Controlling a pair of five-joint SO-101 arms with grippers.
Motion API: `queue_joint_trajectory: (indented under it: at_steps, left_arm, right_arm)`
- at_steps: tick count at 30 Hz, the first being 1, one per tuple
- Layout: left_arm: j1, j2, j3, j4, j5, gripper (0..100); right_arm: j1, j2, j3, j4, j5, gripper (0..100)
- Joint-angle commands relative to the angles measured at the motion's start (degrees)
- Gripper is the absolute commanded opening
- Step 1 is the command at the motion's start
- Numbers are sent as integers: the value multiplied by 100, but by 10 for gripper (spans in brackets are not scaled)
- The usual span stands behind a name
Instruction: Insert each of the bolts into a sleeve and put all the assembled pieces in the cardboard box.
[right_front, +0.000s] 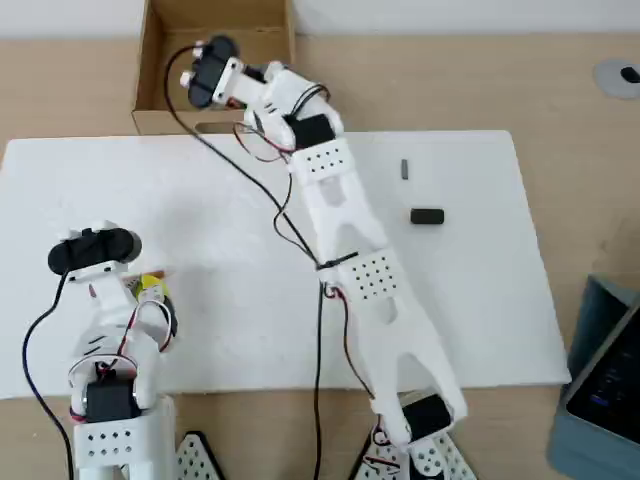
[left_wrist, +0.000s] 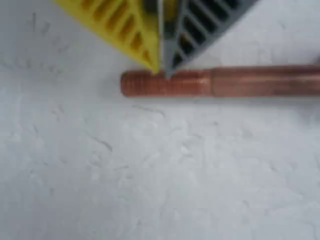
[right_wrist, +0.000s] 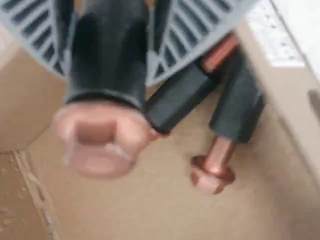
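Note:
My right gripper (right_wrist: 112, 50) is shut on a black sleeve (right_wrist: 107, 55) with a copper bolt in it; the bolt's hex head (right_wrist: 102, 140) points at the camera. It hangs over the cardboard box (right_front: 150, 70), where my right gripper (right_front: 205, 70) sits at the end of the outstretched arm. Two more sleeved bolts (right_wrist: 230, 120) lie on the box floor (right_wrist: 125, 210). A bare copper bolt (left_wrist: 220, 82) lies on the white foam. My left gripper (left_wrist: 162, 70) stands shut, its yellow and grey tips together at the bolt's threaded end. In the high view my left gripper (right_front: 150, 287) is at the mat's near left.
A loose black sleeve (right_front: 427, 216) and a small dark piece (right_front: 405, 169) lie on the white mat (right_front: 200, 230) to the right of the outstretched arm. A blue-grey device (right_front: 605, 380) stands at the right edge. Cables trail from the box across the mat.

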Motion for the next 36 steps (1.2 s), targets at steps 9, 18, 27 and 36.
queue_joint_trajectory:
  at_steps: [9,18,27,36]
  left_arm:
    - [-62,-40,9,18,0,1]
    - [-62,-40,9,18,0,1]
    - [-62,-40,9,18,0,1]
    - [-62,-40,9,18,-9,1]
  right_arm:
    - [-66,110,-576,-141,343,137]
    - [-66,92,-602,-132,343,138]
    - [-22,-532,-646,545,308,138]
    - [-22,-1552,-646,1899,-369,138]
